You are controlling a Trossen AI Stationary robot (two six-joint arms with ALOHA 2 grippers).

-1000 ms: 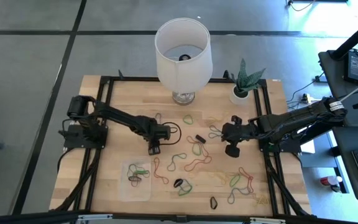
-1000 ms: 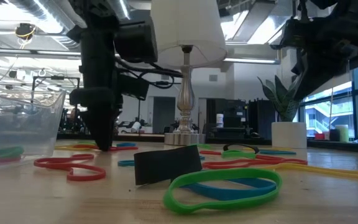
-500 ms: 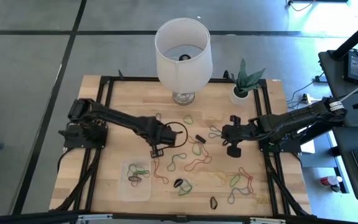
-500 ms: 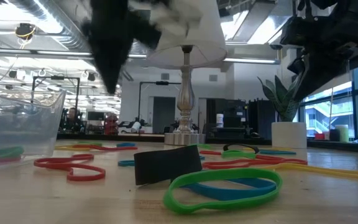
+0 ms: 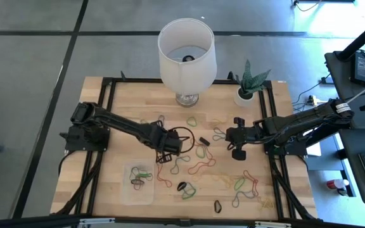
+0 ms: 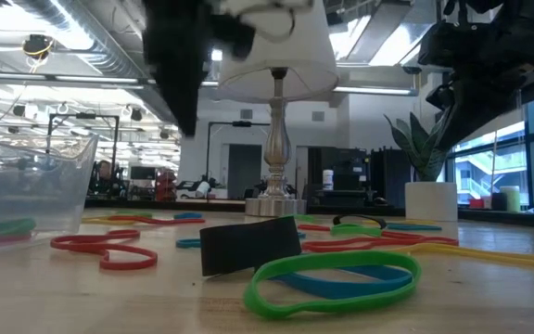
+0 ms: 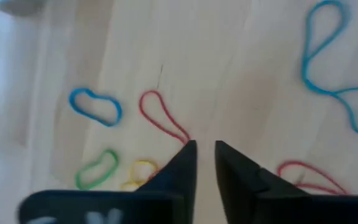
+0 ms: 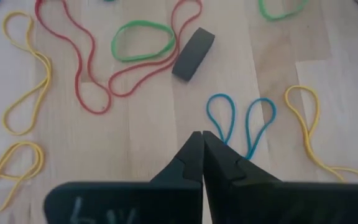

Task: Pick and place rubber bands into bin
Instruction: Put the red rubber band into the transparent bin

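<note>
Pale smooth wooden table, clear plastic bin.

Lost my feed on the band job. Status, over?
Left gripper slightly parted, empty, above loose rubber bands mid-table. Right gripper shut, idle, right side. Bin holds a few bands. Nothing in the way.

No text I can read anywhere, no labels, brands, numbers or signs, only blurred pale marks on my wrist mounts, illegible
</note>
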